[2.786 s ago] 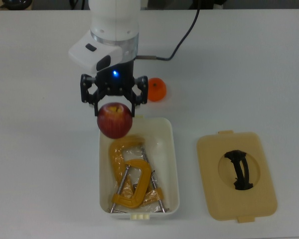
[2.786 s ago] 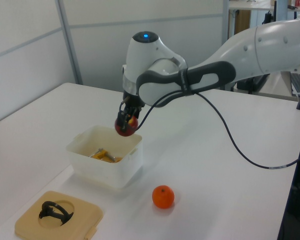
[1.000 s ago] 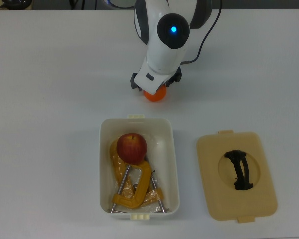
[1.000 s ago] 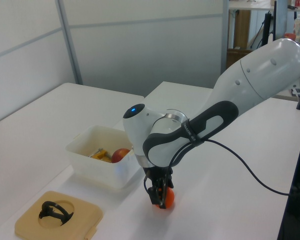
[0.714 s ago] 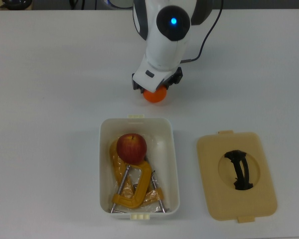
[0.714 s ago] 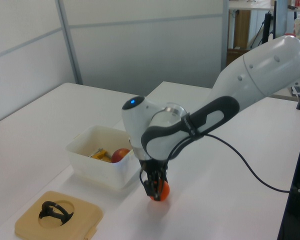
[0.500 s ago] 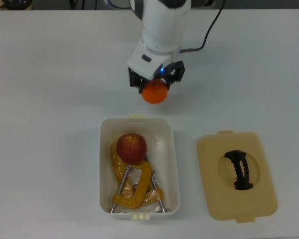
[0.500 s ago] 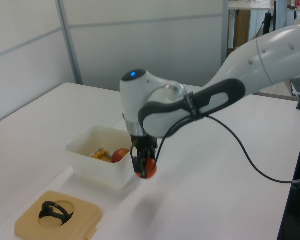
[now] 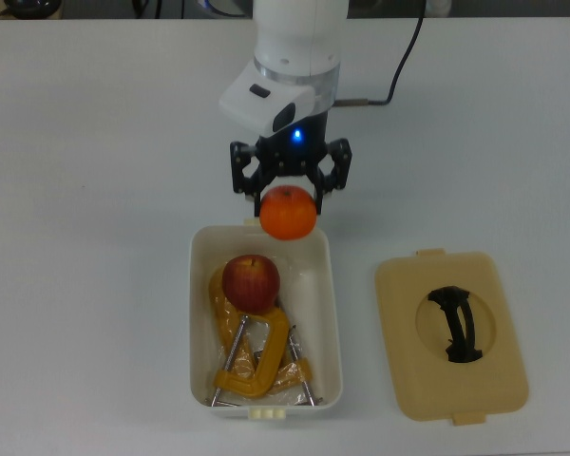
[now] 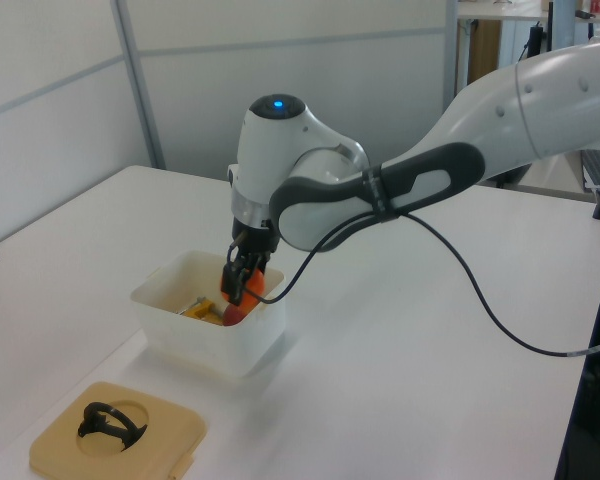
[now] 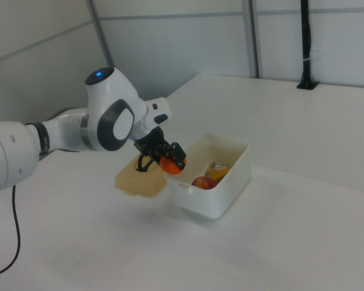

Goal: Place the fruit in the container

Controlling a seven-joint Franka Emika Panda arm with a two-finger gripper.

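End effector [image 9: 289,195] clamped on orange [image 9: 288,213], now lifted over tub [image 9: 332,313] rim; apple [image 9: 251,282], clamps [image 9: 252,356] inside, lid [image 9: 451,334] beside.

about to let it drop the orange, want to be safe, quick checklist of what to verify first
1. Grip: gripper shut on the orange, ok.
2. Orange over the container: it hangs at the short end's rim, not over the middle, not ok.
3. Apple already inside, ok.
4. Landing room: free floor beside the apple, C-clamps fill the other end, ok.
5. Lid lies off to the side, ok.
6. Height above the rim: only slight.
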